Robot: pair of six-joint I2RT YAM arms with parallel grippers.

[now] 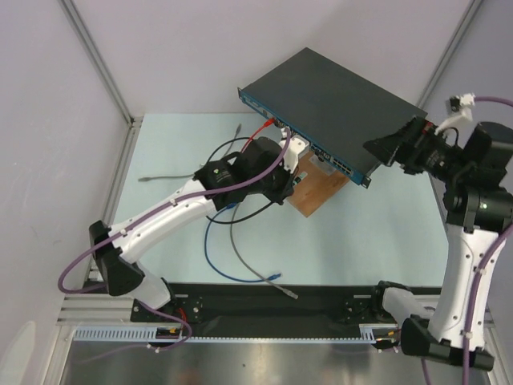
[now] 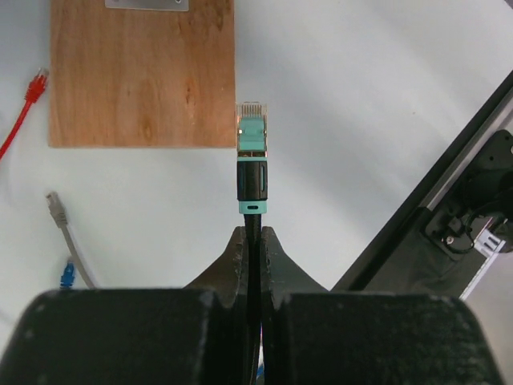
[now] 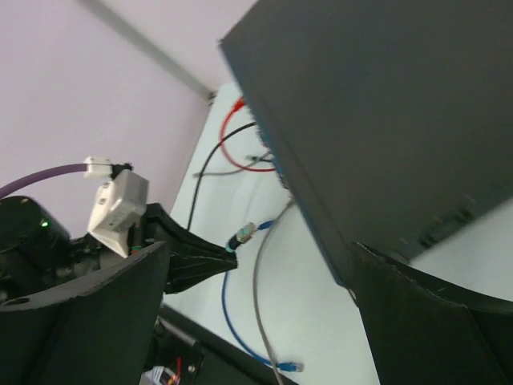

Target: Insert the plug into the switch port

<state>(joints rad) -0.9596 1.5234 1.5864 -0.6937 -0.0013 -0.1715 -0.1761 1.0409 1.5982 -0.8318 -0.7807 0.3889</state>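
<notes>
Left wrist view: the left gripper [image 2: 251,233] is shown pressed together on a black lead [image 2: 253,265], pinched just behind the boot. The plug [image 2: 251,128] is thereby left standing free and straight beyond the fingertips. This hold is judged to be chosen so that the clear tip can be lined up and pushed home without the fingers fouling a socket. The plug is held above the table [image 2: 361,96], just beside the near corner of a wooden board [image 2: 144,72]. A loose red plug [image 2: 34,87] and a grey plug [image 2: 54,205] are seen lying apart on the left. No socket is shown in this view.

Top external view: the switch [image 1: 321,88] is seen propped aslant on the board, its blue front strip [image 1: 258,106] turned toward the left arm. The left gripper is placed close against the near side of that strip. The plug is too small here for it to be told whether it has entered a port. The right gripper [image 1: 390,148] is moving open near the right end of the switch, and the box is not steadied by it.

Right wrist view: the right gripper's fingers are seen spread wide, nothing being pinched. The switch fills the upper right, its corner beside the right-hand finger. The plug, held by the left gripper, is seen near the front edge of the switch but apart from it.
</notes>
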